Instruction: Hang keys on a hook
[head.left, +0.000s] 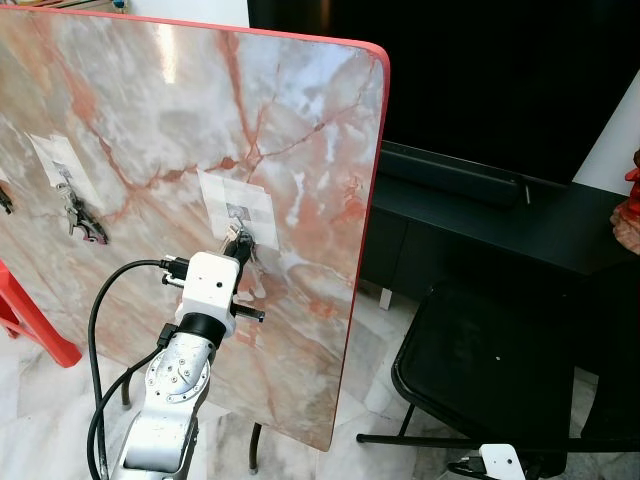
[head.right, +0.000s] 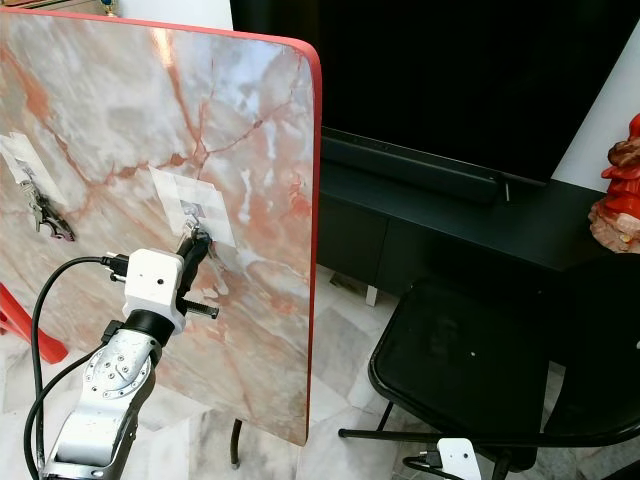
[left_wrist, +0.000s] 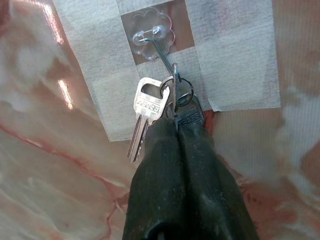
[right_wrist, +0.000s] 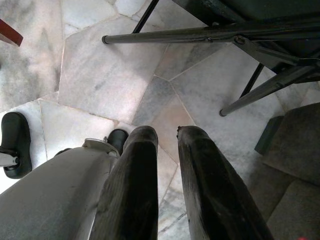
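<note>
A clear stick-on hook (left_wrist: 152, 35) with a thin wire arm is taped to the upright marble-patterned board (head.left: 150, 120). The silver keys (left_wrist: 149, 107) hang just below it, and their ring (left_wrist: 176, 90) sits at the tip of the wire arm. My left gripper (left_wrist: 175, 122) is shut on the keys, holding them by the ring end with its fingertips close to the board. In the head view this gripper (head.left: 238, 242) is raised against the taped patch. My right gripper (right_wrist: 167, 131) hangs idle over the floor, its fingers slightly apart with nothing between them.
A second bunch of keys (head.left: 82, 222) hangs from another taped hook at the board's left. A black folding chair (head.left: 490, 360) stands to the right, with a dark TV bench (head.left: 480, 230) behind it. A red figurine (head.right: 615, 190) sits on the bench. The floor is marble tile (right_wrist: 100, 75).
</note>
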